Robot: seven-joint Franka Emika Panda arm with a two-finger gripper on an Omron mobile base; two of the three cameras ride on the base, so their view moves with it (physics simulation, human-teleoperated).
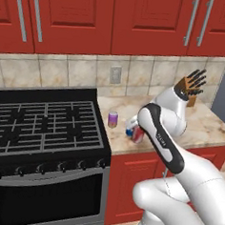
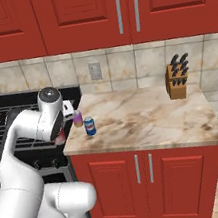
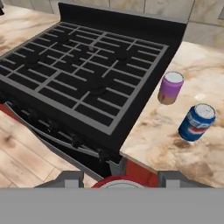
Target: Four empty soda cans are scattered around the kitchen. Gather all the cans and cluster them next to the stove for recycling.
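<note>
From my left, the stove (image 1: pixel 46 128) fills that side, black grates and front knobs, with the beige counter (image 2: pixel 148 117) butting right up against it. On the counter just past the stove's edge stands the purple can (image 3: pixel 170 88), upright, and a little further right and nearer me the blue can (image 3: pixel 197 122), leaning slightly in the hand view, the two close together but not touching. Now the gripper (image 3: pixel 119 180): at the bottom of the hand view I've got a red can (image 3: pixel 118 183), silvery top facing the camera, sitting between the two finger tips, so I read the fingers as pinched on it, long axis running along the hand. In the left base view that red can (image 1: pixel 138 134) shows just beside the blue one, over the counter's front edge. My judgement: the free spot lies ahead and slightly right of the fingers, short of the blue can, so I'd set it down upright there.
</note>
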